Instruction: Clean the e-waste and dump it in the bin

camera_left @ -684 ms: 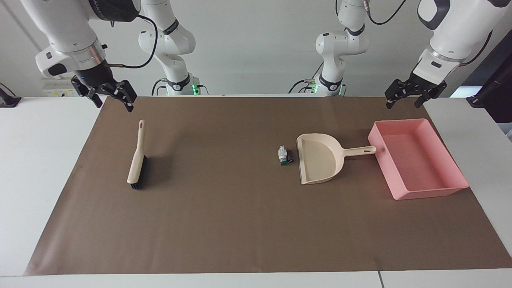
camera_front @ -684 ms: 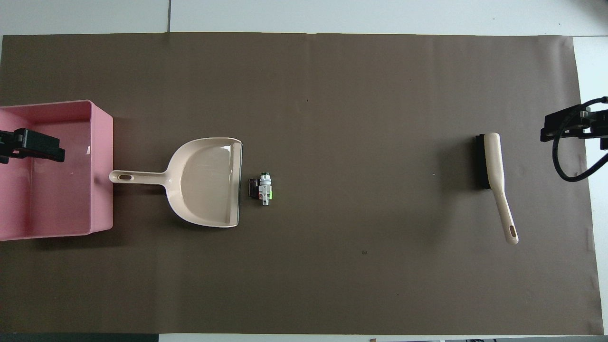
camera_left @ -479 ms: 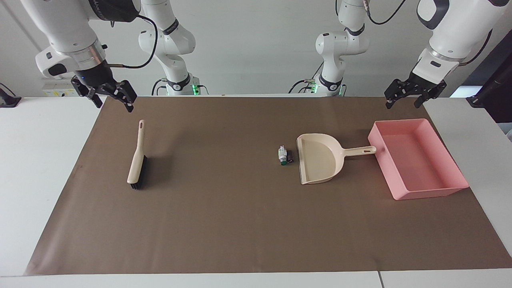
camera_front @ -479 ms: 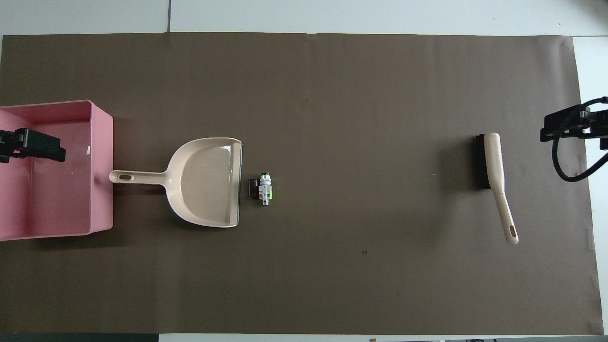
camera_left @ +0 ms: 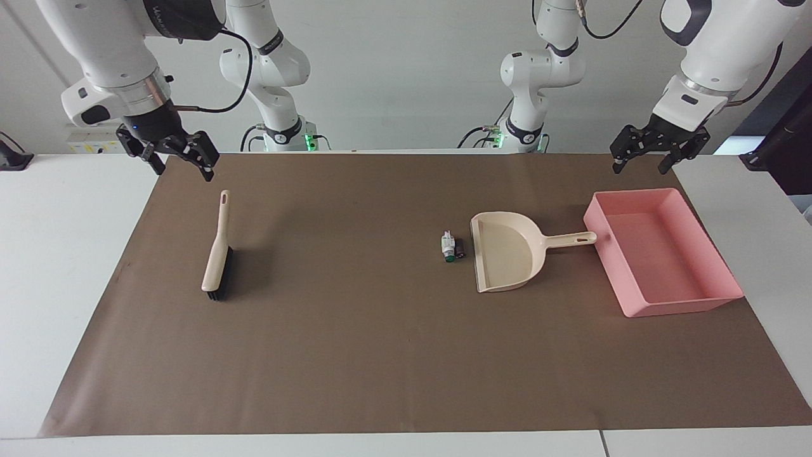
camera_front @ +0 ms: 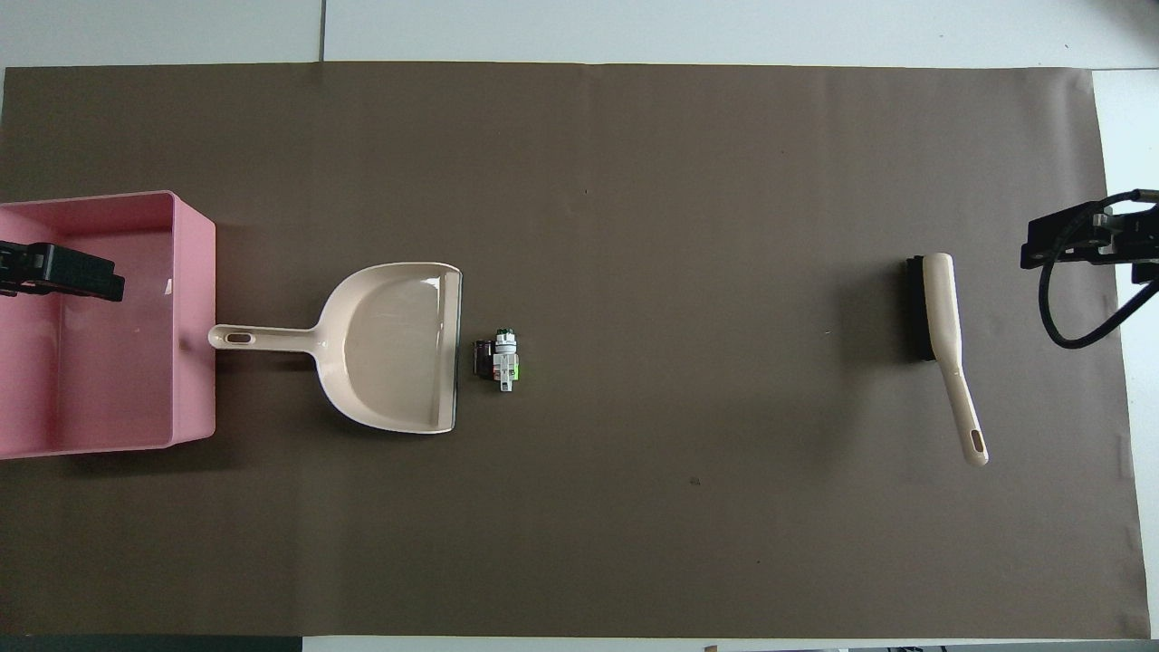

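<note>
The e-waste lies on the brown mat just outside the dustpan's mouth: a whitish bit with a green end (camera_left: 449, 247) (camera_front: 503, 360) and a small black block (camera_left: 459, 249) (camera_front: 483, 358) touching it. The beige dustpan (camera_left: 507, 251) (camera_front: 389, 349) lies flat with its handle pointing at the pink bin (camera_left: 679, 306) (camera_front: 195, 326), which holds nothing. My left gripper (camera_left: 638, 166) (camera_front: 36, 272) hangs open in the air over the inside of the bin. My right gripper (camera_left: 181, 166) (camera_front: 1087, 244) hangs open in the air above the mat's edge, near the brush's head.
A beige hand brush with black bristles (camera_left: 217, 254) (camera_front: 942, 335) lies on the mat toward the right arm's end. The brown mat (camera_left: 355, 355) covers most of the white table.
My right gripper has barely moved. My left gripper has barely shifted. Nothing on the mat has moved.
</note>
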You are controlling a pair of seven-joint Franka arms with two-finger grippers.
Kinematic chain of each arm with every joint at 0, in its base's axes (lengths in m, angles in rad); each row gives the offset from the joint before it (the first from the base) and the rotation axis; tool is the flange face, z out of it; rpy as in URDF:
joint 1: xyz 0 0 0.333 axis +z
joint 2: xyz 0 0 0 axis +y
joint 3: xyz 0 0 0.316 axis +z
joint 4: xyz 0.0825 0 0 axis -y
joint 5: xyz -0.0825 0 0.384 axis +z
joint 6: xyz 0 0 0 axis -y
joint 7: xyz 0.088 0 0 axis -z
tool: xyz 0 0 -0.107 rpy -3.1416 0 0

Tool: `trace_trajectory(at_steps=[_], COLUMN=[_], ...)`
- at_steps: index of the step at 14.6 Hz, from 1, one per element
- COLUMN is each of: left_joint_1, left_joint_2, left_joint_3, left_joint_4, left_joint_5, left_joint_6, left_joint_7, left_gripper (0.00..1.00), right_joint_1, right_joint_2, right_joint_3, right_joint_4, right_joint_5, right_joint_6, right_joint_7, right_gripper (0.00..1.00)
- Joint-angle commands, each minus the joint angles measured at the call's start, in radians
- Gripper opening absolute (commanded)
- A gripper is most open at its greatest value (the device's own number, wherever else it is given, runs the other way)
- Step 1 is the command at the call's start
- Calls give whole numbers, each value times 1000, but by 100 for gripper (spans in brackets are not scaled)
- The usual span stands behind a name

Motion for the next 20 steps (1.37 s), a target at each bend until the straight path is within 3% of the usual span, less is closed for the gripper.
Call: trace_trajectory(at_steps=[1,3,7,10,14,17,20], left_joint_1=[-7,-12,-33,-58,-74,-93,-127], left_joint_2=[-28,-26,-25,-9,10,18,35], left_joint_3=[-3,-5,-8,-8,-6,-6,-6], left_joint_4=[-39,-54,-138,-200,-296,-413,-476], left_joint_5=[17,17,15,15,24,124,142], left_joint_6=[51,70,136,179,223,381,455], left_joint_7=[159,323,633,785,1091,1096,1079], left_gripper=[97,97,98,98,98,97,97], right_joint_1=[-22,-69,-117,-148,-156,-171,-174], right_joint_2=[-81,-142,-146,-153,-141,-124,-124], right_joint_3=[1,-2,-5,-5,-5,-5,-3], right_joint_4=[-182,-378,-526,-701,-831,-856,-861], right_joint_5=[14,14,14,14,16,16,19], right_joint_6=[98,239,279,458,625,673,678], right_joint_7=[-31,-133,-244,-302,-322,-343,-350], right_gripper=[99,99,99,99,99,99,98])
